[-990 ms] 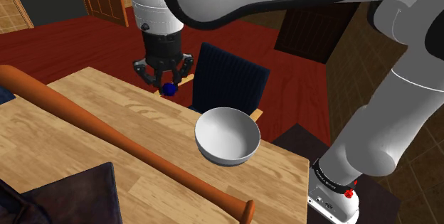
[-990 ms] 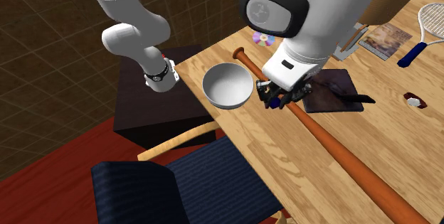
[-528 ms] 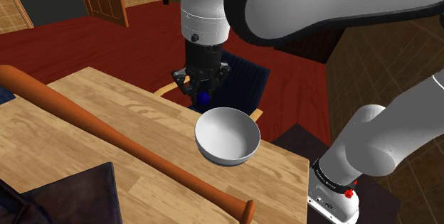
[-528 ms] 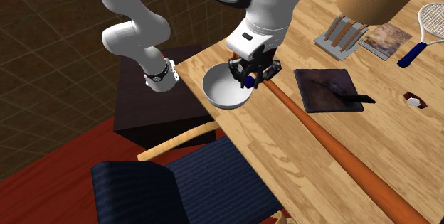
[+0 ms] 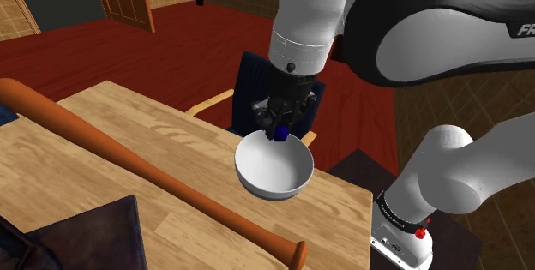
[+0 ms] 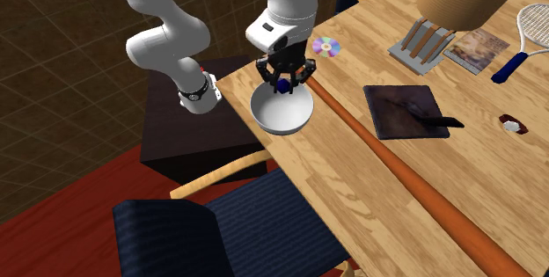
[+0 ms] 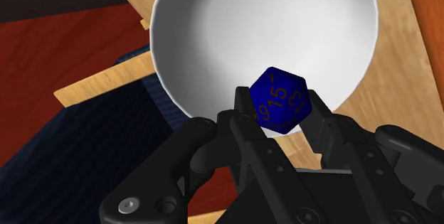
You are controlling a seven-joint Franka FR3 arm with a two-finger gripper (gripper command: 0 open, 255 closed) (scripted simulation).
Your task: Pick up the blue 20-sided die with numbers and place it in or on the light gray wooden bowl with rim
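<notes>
Wooden tabletop (image 5: 180,234) bears the pale bowl (image 5: 274,167), and the gripper (image 5: 279,128), clamped on the blue die (image 7: 279,99) above the bowl's twelve-o'clock rim in the shoulder view, should centre and lower before releasing.

The bowl (image 5: 267,188) sits on the desk (image 5: 103,213) near the corner closest to the stand (image 6: 180,139), hard by the edge where the chair (image 5: 276,90) is drawn up. Over the bowl hangs the 20-sided die (image 5: 279,131), clasped between the jaws. Just beside the bowl, on the side away from the chair, the baseball bat (image 5: 129,161) lies slantwise across the desk, its knob towards the stand-side edge. A disc (image 6: 325,47) lies near that knob, and a mat (image 6: 403,111) lies beyond the bat.
</notes>
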